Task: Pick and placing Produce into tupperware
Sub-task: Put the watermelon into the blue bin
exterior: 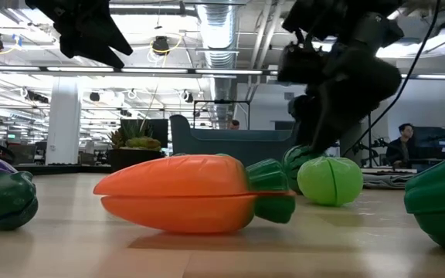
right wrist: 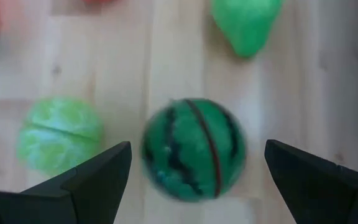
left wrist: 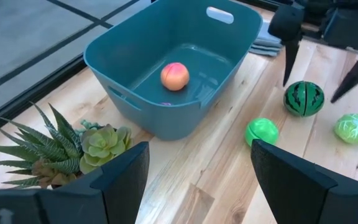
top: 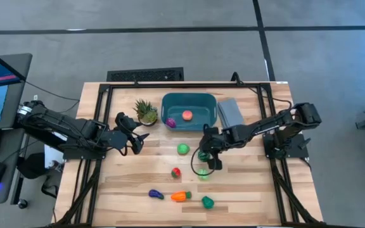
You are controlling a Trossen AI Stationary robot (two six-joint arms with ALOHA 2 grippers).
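The teal tupperware tub (top: 203,101) stands at the far middle of the table and holds a pink peach (top: 187,115) and a magenta piece (top: 171,122). My right gripper (top: 206,159) is open just above the striped watermelon (right wrist: 194,149), with one finger on either side and not touching it. A light green ball (right wrist: 59,134) lies beside the watermelon. Another green ball (top: 182,149), a strawberry (top: 176,171), an eggplant (top: 156,194), a carrot (top: 180,196) and a green piece (top: 207,202) lie on the table. My left gripper (top: 135,136) is open and empty, left of the tub.
A spiky potted plant (top: 146,112) stands just left of the tub, close to my left gripper. A folded grey cloth lies against the tub's right side. Bare wood lies at the near left of the table.
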